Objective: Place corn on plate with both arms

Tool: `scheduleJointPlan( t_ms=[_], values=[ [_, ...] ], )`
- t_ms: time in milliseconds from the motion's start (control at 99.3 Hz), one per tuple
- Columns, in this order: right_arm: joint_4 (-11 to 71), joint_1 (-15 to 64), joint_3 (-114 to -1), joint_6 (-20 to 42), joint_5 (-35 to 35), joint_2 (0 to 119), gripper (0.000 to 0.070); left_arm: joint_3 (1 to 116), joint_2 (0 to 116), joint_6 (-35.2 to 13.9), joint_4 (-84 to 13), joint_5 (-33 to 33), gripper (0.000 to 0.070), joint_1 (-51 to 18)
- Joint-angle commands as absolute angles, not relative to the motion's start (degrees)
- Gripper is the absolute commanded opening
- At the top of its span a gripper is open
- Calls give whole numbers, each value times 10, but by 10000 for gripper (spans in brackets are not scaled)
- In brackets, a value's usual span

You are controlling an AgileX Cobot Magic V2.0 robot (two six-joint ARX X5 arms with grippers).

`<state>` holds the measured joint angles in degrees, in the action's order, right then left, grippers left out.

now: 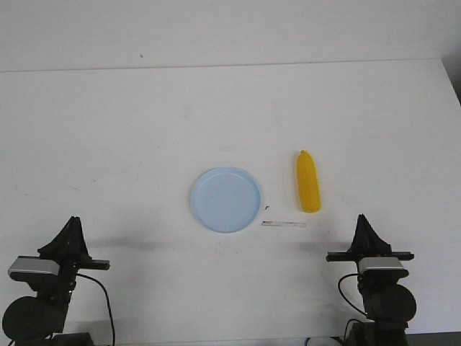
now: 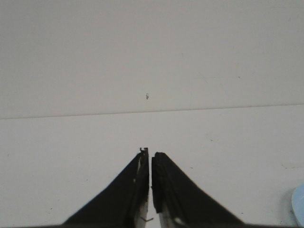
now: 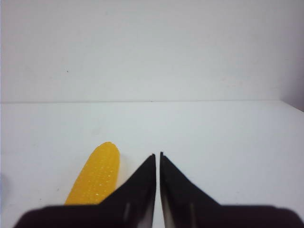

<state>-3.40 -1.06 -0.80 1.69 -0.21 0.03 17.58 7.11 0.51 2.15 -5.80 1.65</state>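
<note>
The yellow corn point(image 1: 308, 182) lies on the white table to the right of the pale blue plate point(image 1: 226, 199), its tapered end pointing away from me. In the right wrist view the corn point(image 3: 95, 174) shows just beside my shut right gripper point(image 3: 157, 154), apart from it. My right gripper point(image 1: 361, 218) rests near the table's front edge, below and right of the corn. My left gripper point(image 1: 73, 220) sits at the front left, far from the plate, also shut with nothing held. The left wrist view shows its tips point(image 2: 150, 152) over bare table and a sliver of the plate point(image 2: 299, 211).
A thin clear strip point(image 1: 284, 224) lies on the table just in front of the corn and plate. The white table meets a white wall point(image 1: 230, 32) at the back, and its right edge point(image 1: 450, 86) shows at the far right.
</note>
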Motion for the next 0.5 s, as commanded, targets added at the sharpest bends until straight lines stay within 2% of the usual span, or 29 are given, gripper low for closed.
scheduleJointPlan(
  t_ms=[0, 262, 403, 494],
  values=[
    [-42, -9, -7, 15, -2, 1, 12, 179, 70, 9, 27, -55, 1, 18],
    [-46, -9, -7, 13, 0, 1, 11, 179, 70, 9, 27, -55, 2, 18],
    [-57, -10, -9, 13, 60, 1, 9, 179, 70, 9, 27, -55, 2, 18],
    [-57, -8, -29, 10, 52, 11, 8, 179, 70, 9, 27, -55, 2, 18]
  ],
)
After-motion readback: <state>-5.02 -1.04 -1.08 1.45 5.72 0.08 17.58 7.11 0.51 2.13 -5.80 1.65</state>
